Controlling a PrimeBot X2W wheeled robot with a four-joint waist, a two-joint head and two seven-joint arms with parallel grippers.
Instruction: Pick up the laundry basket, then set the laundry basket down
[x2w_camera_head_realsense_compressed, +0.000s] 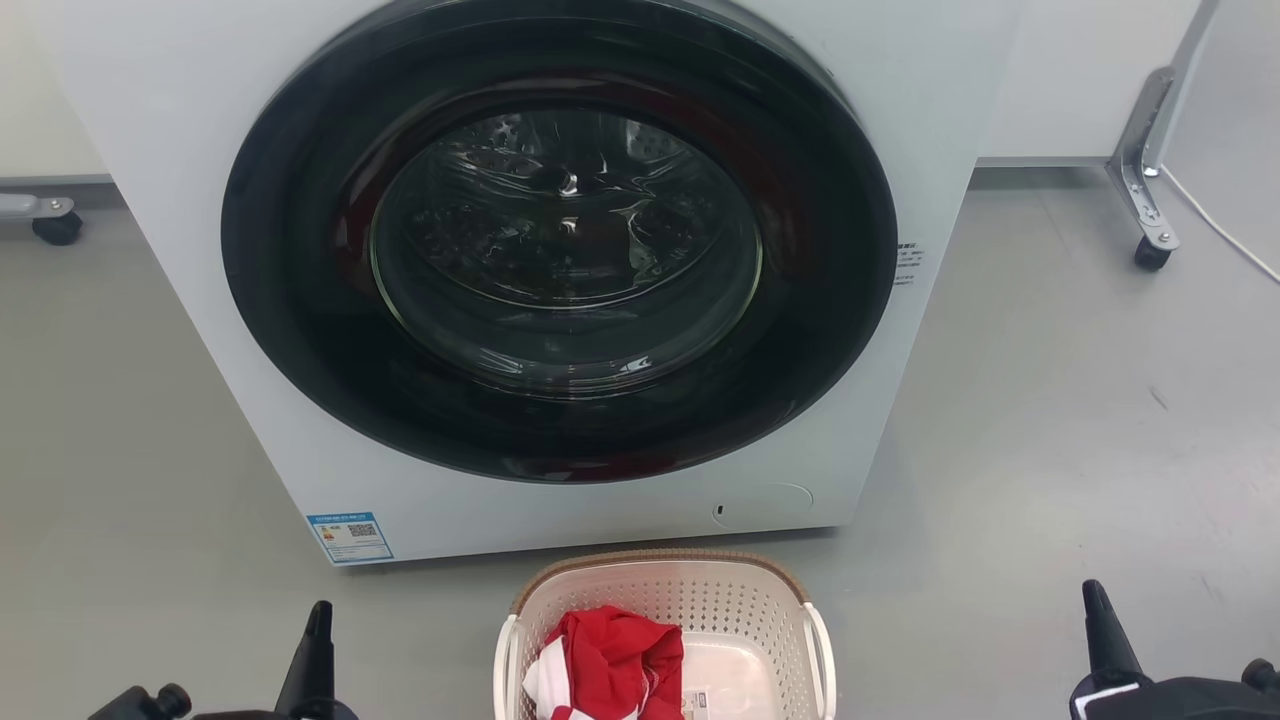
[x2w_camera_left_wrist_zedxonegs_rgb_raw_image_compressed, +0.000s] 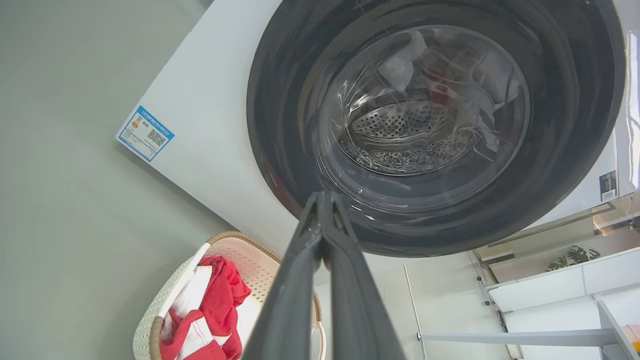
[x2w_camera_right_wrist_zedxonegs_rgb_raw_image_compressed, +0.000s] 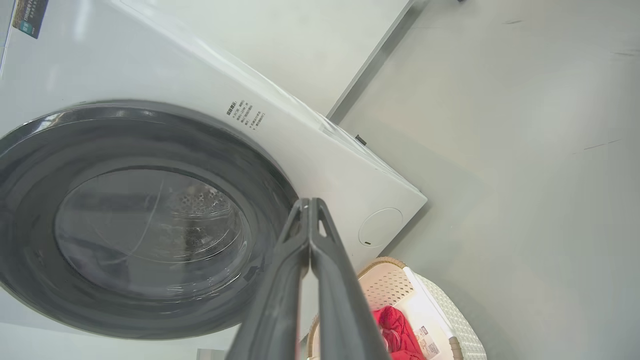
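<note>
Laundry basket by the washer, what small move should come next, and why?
Probably bring both inward toward its handles: the laundry basket sits on the floor between the left gripper and the right gripper, both shut and well apart from it.

The laundry basket (x2w_camera_head_realsense_compressed: 760, 610) is matt cream perforated plastic with a brown woven-look rim, holding soft red-and-white cloth (x2w_camera_head_realsense_compressed: 620, 650). The washer (x2w_camera_head_realsense_compressed: 930, 100) has a smooth white shell and glossy dark glass door (x2w_camera_head_realsense_compressed: 565, 250); the floor (x2w_camera_head_realsense_compressed: 1050, 450) is smooth, matt grey.

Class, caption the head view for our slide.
Laundry basket with red-and-white cloth before the washer, left gripper and right gripper flanking.
</note>
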